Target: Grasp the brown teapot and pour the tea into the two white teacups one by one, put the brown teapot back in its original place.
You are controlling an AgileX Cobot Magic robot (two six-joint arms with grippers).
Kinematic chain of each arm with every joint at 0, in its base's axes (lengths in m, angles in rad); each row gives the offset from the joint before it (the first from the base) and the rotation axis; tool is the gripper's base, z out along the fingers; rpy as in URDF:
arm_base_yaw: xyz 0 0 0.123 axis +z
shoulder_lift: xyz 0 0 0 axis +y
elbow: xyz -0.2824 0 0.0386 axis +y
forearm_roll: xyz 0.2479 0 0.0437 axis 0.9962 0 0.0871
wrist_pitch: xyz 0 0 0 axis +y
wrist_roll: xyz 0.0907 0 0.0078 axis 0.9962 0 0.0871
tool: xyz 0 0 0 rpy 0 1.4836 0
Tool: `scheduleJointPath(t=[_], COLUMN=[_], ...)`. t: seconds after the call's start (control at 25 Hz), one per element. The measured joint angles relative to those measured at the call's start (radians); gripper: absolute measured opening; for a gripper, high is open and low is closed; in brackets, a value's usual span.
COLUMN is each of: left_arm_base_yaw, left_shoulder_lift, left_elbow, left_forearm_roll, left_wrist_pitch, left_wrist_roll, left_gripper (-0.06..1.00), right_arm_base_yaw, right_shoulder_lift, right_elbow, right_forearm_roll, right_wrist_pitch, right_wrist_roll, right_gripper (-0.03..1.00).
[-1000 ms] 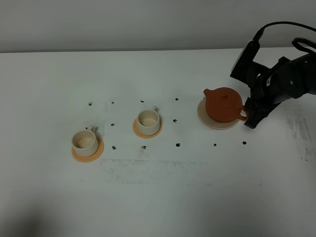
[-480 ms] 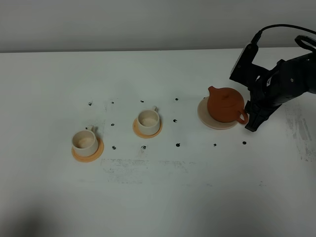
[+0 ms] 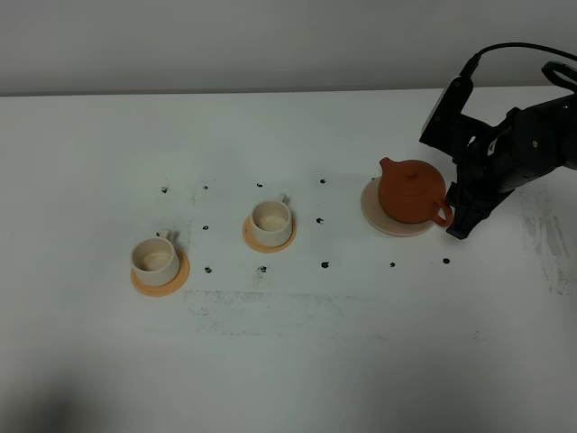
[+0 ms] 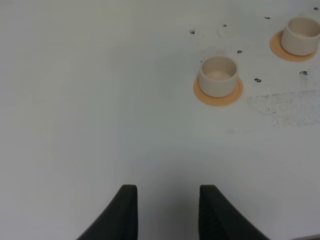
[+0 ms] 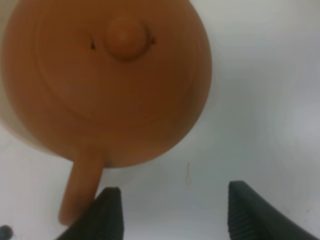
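The brown teapot stands upright on the pale beige coaster at the right. In the right wrist view the brown teapot fills the upper left of the frame, lid knob on top. My right gripper is open right behind the teapot's handle. The handle lies just outside one fingertip, not between the jaws of the right gripper. Two white teacups sit on orange saucers. No dark tea shows in them. My left gripper is open and empty, well away from the nearer cup.
The white table carries small black dot marks and grey scuffs near the middle. The table's back edge meets a grey wall. The left arm is out of the exterior view. The second cup shows in the left wrist view.
The teapot shifted slightly to the right on its coaster and turned a little, then stayed still. The right gripper stayed by the handle. The cups did not move.
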Motion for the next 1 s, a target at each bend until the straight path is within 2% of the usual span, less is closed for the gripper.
scheduleJointPath(t=[0.2,0.44,0.56,0.84,1.0], left_arm_base_yaw=[0.000,0.000,0.000,0.000,0.000], left_shoulder_lift=[0.000,0.000,0.000,0.000,0.000], left_elbow=[0.000,0.000,0.000,0.000,0.000], left_forearm_roll=[0.000,0.000,0.000,0.000,0.000], left_wrist_pitch=[0.000,0.000,0.000,0.000,0.000], left_wrist_roll=[0.000,0.000,0.000,0.000,0.000], left_gripper=[0.31,0.31,0.31,0.31,0.31], right_arm_base_yaw=[0.000,-0.002,-0.003,-0.003,-0.003], right_shoulder_lift=[-0.004,-0.008,-0.040,-0.228,-0.332], right_elbow=[0.000,0.000,0.000,0.053,0.118], right_forearm_roll=[-0.051,-0.172,-0.202,-0.198,-0.128], right_wrist_pitch=[-0.001,0.000,0.003,-0.013,-0.054], right_wrist_roll=[0.025,0.129,0.195,0.383,0.517], right_gripper=[0.46,0.46,0.46,0.46,0.46])
